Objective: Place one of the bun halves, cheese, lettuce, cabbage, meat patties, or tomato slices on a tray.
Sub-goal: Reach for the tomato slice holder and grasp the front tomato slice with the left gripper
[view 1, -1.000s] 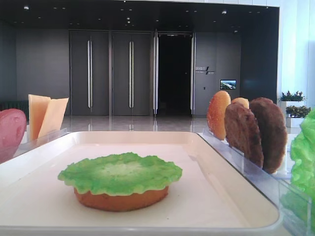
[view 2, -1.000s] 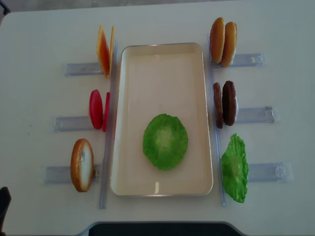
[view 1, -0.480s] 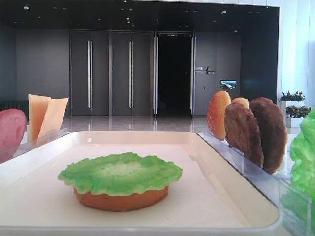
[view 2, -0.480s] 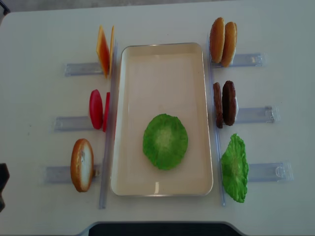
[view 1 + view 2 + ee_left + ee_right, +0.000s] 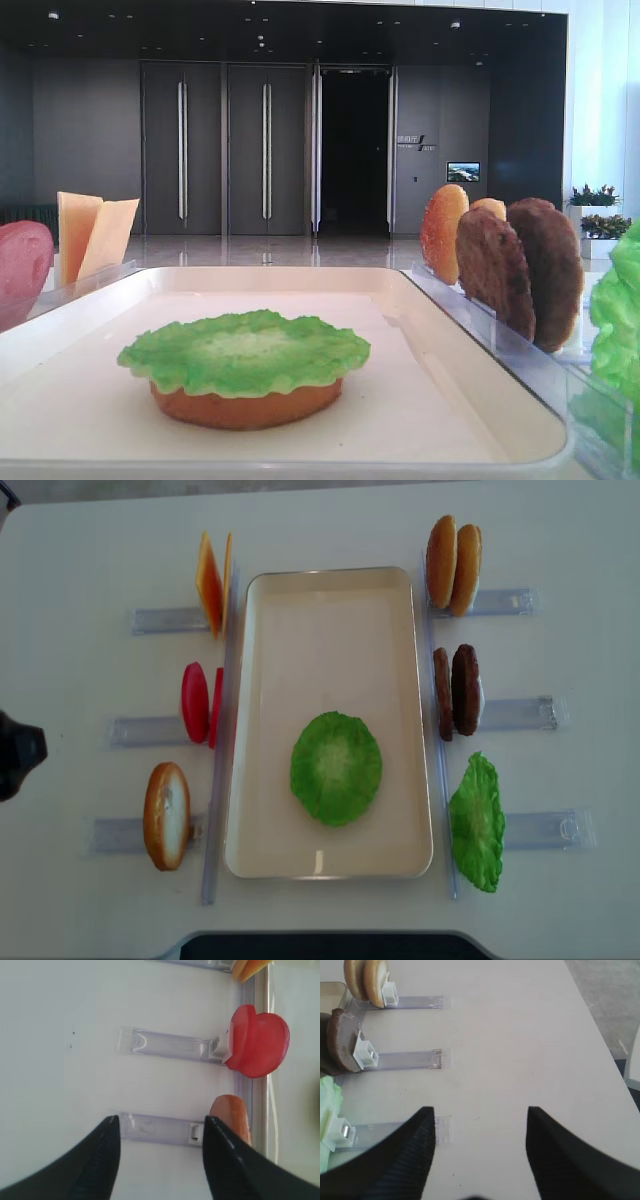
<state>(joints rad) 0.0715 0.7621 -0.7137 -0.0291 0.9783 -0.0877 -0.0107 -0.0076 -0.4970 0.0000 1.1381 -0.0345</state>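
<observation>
The cream tray (image 5: 330,580) holds a bun half (image 5: 245,406) lying flat, with a green lettuce leaf (image 5: 336,768) on top of it. Left of the tray, the tomato slices (image 5: 195,702) and another bun half (image 5: 166,815) stand on edge in clear racks. My left gripper (image 5: 162,1119) hangs open over the bun's rack, and the bun half (image 5: 231,1117) is just beyond its right finger. A dark part of that arm (image 5: 15,755) shows at the left edge. My right gripper (image 5: 480,1109) is open over bare table, right of the racks.
Cheese slices (image 5: 211,583) stand at the back left. On the right stand two buns (image 5: 452,565), the meat patties (image 5: 458,690) and a second lettuce leaf (image 5: 476,822), each in a clear rack (image 5: 520,712). A long clear strip (image 5: 218,780) runs along the tray's left side.
The dark part of my left arm has moved up the left edge of the overhead view, from the bottom corner to level with the tomato rack. Nothing else has moved.
</observation>
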